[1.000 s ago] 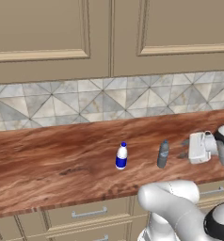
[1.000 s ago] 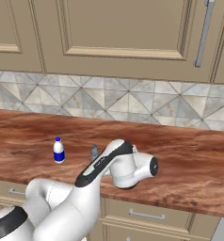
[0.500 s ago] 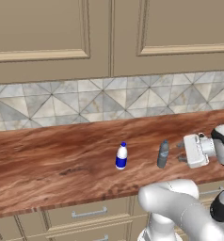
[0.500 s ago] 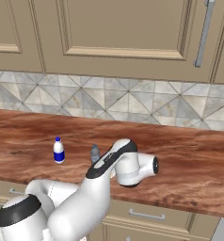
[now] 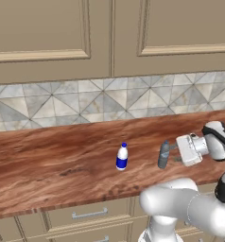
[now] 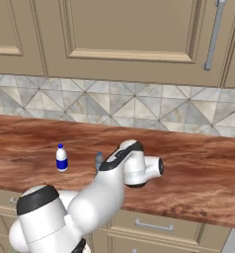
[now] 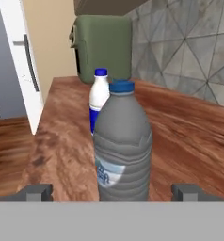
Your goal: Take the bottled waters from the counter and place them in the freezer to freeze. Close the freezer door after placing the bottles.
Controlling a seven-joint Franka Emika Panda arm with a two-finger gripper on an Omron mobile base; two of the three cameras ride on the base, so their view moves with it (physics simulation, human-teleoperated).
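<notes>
Neither bottle has left the table point(image 5: 48, 165) yet, so nearly the whole task is ahead. The pincer point(image 5: 173, 158) stands wide open and empty, level with the grey translucent bottle point(image 5: 164, 154), which sits between its fingertips point(image 7: 36, 193) in the hand view but is not yet gripped. The white bottle with the blue cap point(image 5: 122, 156) stands near it at its 9 o'clock in the left base view. Still to do, by my judgement: grasp each bottle, carry both to the freezer, then close its door.
</notes>
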